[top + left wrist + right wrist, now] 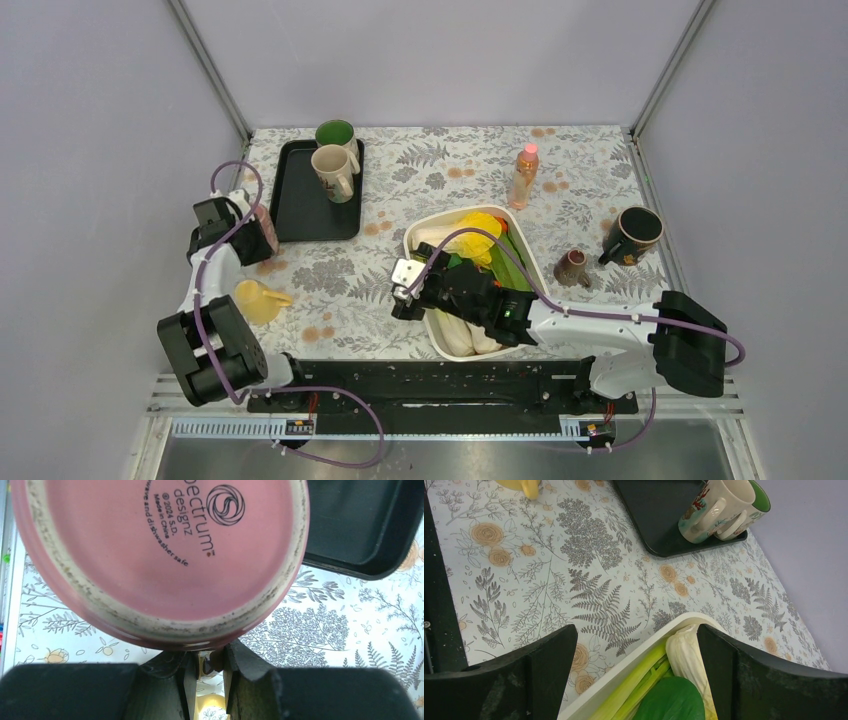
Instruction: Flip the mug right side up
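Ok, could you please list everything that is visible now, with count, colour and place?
pink mug: one, pink, base towards the left wrist camera, beside the tray
tray: one, black, far left
cream mug: one, upright, on tray
green mug: one, green inside, upright, on tray
bottle: one, pink, far centre
black mug: one, right side
brown cup: one, beside black mug
yellow cup: one, near left
bin: one, white, centre
vegetables: several, green, white, yellow, in bin
left gripper: black, nearly shut, apparently holding pink mug
right gripper: black, open, over bin's edge
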{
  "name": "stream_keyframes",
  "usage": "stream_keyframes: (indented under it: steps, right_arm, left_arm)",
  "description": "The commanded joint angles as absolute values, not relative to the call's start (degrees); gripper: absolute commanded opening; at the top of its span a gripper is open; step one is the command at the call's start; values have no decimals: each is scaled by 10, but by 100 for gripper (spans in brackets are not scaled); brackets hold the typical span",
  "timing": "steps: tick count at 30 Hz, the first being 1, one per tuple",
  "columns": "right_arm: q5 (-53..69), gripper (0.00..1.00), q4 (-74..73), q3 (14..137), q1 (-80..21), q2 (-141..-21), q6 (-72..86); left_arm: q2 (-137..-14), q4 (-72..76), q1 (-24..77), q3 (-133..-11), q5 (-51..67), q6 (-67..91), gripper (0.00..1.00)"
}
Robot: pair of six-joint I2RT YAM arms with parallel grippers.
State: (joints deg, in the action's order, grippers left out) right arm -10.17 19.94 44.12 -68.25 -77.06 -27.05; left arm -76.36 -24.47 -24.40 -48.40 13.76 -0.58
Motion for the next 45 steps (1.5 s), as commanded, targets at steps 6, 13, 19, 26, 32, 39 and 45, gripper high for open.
stream_keyframes:
  steps: [6,13,19,26,32,39,45]
  right_arm:
    - [-102,99,279,476,-663,-788,-195]
    - [-62,99,320,480,-650,-804,-127]
    - [-46,99,347,504,-646,-827,-63]
    - [-59,99,382,520,-639,-850,12]
    - [-46,99,367,511,-639,-832,-11]
    - [-40,100,412,476,-639,-825,-52]
    - [-112,99,530,478,-660,-879,-189]
  left_arm:
    - [-719,-223,-196,-554,180,-35,0]
    - [-708,-277,-169,-580,199,-39,0]
    - [-672,-311,-93,-608,206,-25,0]
    - [-708,-351,10,-633,126,-45,0]
    - [-715,-360,41,-663,153,-57,0]
    - [-691,-378,33,-705,289,99,0]
    - [-680,-359,36,-736,298,236,0]
